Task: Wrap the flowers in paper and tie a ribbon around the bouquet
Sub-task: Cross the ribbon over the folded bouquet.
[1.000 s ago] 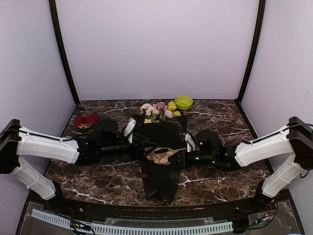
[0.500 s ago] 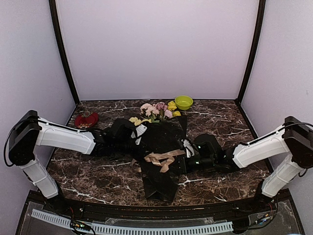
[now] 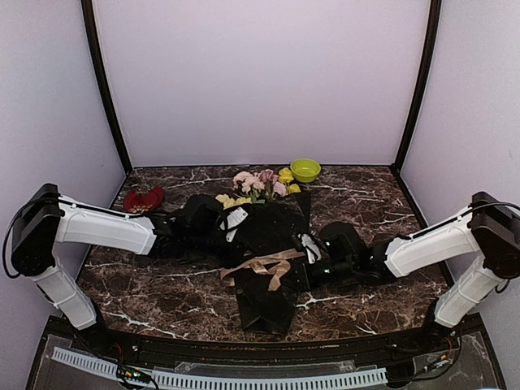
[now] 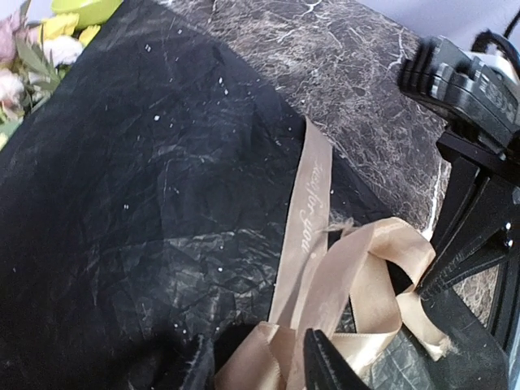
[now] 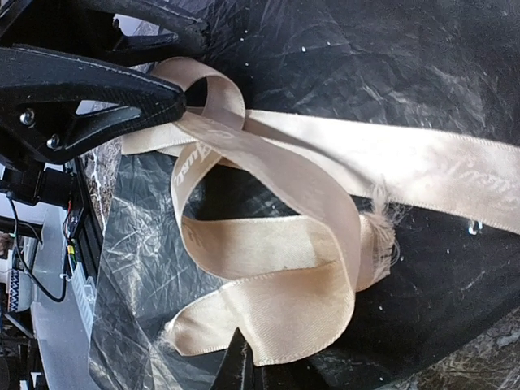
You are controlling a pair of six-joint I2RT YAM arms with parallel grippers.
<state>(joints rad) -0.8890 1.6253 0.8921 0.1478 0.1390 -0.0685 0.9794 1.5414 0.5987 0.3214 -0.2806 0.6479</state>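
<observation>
The right claw [image 5: 238, 370] is squeezing shut at the edge of the soft, slippery flat tan ribbon [image 5: 268, 236] lying looped across the black crinkly paper cone [image 3: 264, 231], and I cannot tell whether the left claw [image 4: 260, 370] is gripping it, so pinching a loose end firmly is looking best.

Stems of flowers [image 3: 258, 184] unseen inside paper [image 3: 272, 231]; left hand [image 4: 262, 367] mostly below frame edge.

A dark, white-veined marbled table [image 3: 374, 203] sits inside a plain booth. A pale lilac back wall [image 3: 260, 81] and matching side walls [image 3: 41, 122] enclose it. Black posts [image 3: 104, 89] rise from the table's far corners. The light is soft and even.
</observation>
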